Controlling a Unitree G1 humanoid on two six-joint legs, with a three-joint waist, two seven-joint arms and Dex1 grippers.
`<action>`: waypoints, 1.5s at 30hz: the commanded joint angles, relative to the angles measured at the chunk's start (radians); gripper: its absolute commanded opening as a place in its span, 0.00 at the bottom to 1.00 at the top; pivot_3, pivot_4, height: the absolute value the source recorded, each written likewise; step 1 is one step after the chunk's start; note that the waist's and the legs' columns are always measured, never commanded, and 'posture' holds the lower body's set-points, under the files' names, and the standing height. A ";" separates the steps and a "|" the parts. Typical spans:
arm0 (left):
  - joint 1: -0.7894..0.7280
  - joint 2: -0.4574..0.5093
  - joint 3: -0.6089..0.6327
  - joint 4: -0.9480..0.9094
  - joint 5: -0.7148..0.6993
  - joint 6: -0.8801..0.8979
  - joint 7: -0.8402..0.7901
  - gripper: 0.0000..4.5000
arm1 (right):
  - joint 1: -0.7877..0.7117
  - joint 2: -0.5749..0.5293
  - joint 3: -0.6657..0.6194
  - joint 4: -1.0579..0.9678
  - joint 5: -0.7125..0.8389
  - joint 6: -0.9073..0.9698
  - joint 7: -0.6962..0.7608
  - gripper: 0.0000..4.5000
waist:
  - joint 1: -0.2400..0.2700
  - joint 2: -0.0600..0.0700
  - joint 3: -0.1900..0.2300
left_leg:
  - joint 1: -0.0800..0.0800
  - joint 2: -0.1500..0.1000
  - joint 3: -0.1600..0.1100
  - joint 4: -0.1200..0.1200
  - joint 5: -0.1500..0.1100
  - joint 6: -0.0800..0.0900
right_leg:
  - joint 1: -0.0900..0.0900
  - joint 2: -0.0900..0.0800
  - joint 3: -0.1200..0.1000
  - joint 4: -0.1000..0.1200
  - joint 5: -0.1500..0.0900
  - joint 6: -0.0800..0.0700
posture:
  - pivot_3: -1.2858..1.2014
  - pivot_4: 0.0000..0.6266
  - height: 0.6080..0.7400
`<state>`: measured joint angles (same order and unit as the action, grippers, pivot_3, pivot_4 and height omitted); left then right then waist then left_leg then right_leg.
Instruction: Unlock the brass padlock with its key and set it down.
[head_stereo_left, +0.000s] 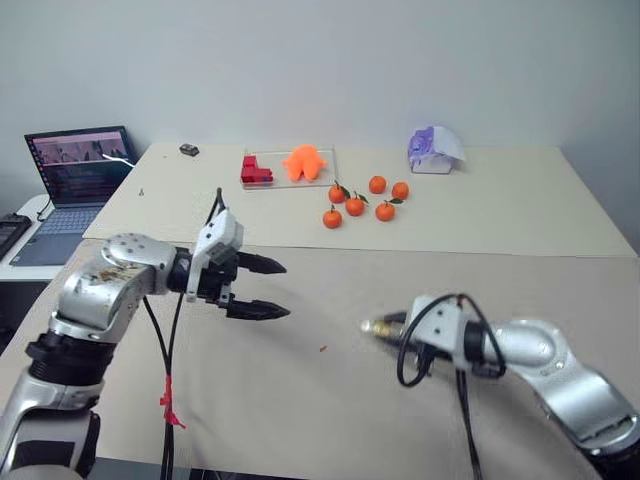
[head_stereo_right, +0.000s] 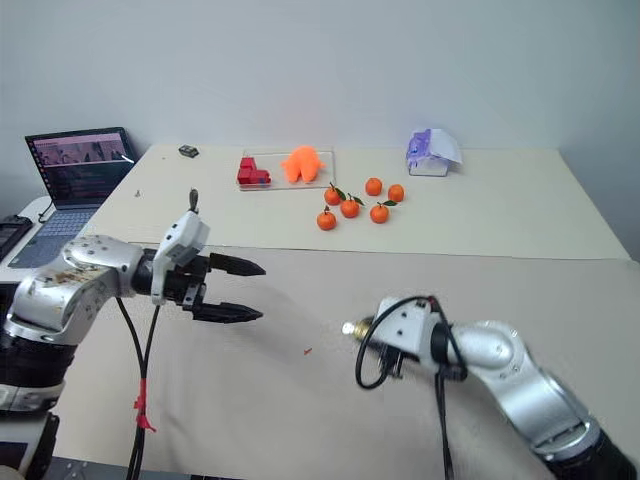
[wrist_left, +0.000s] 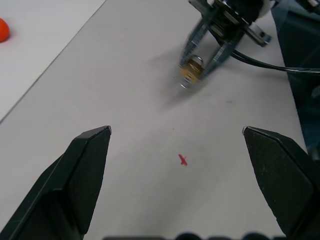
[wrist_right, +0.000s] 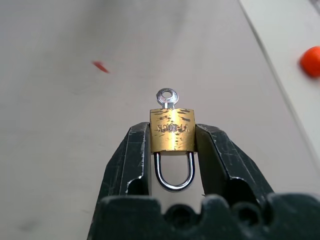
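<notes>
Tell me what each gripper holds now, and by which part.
Right gripper: brass padlock, clamped across its body's sides, key in it. Left gripper: nothing.

Pale beige desk (head_stereo_left: 500, 230), seam across middle. Far half: six oranges (head_stereo_left: 365, 203) clustered, clear tray (head_stereo_left: 290, 170) holding red block (head_stereo_left: 254, 170) and orange toy (head_stereo_left: 304, 162), purple-white object (head_stereo_left: 433, 150), small dark item (head_stereo_left: 189, 150). Near half: tiny red scrap (head_stereo_left: 322, 349).

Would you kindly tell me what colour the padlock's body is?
Golden brass, on the brass padlock with its silver shackle; clearest in the right wrist view.
</notes>
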<state>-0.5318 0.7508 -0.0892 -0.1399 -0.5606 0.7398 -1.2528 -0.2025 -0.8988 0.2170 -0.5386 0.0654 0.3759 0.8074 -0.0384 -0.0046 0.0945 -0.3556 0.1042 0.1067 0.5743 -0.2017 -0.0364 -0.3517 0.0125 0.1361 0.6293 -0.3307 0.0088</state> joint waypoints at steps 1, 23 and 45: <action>-0.055 -0.138 0.084 0.009 -0.144 0.165 0.153 1.00 | -0.129 0.005 0.017 0.078 -0.110 -0.223 0.011 0.20 | 0.003 0.000 0.000 | 0.000 0.000 0.000 0.000 0.000 0.000 | 0.000 0.000 0.000 0.000 0.000 0.000 | 0.52 0.24 0.87; -0.073 -0.305 0.050 0.040 -0.220 0.245 0.254 1.00 | -0.204 0.103 -0.036 0.080 -0.163 -0.351 0.034 0.20 | 0.000 0.001 -0.001 | 0.002 0.000 0.000 0.001 0.007 -0.012 | 0.002 0.001 0.001 0.000 0.004 -0.007 | 0.52 0.24 0.87; -0.115 -0.342 0.027 0.103 -0.198 0.211 0.215 0.47 | -0.155 0.123 -0.059 -0.089 -0.140 -0.183 0.063 0.20 | -0.001 0.001 0.000 | 0.001 0.000 -0.001 0.000 0.006 -0.011 | 0.002 0.000 0.001 0.000 0.004 -0.006 | 0.52 0.24 0.87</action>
<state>-0.6285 0.4012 -0.0642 -0.0218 -0.7491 0.9637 -1.0212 -0.3546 -0.7800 0.1777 -0.5864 -0.0933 0.1824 0.8716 -0.0394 -0.0039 0.0940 -0.3545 0.1039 0.1062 0.5742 -0.1953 -0.0471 -0.3495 0.0129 0.1375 0.6295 -0.3271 0.0025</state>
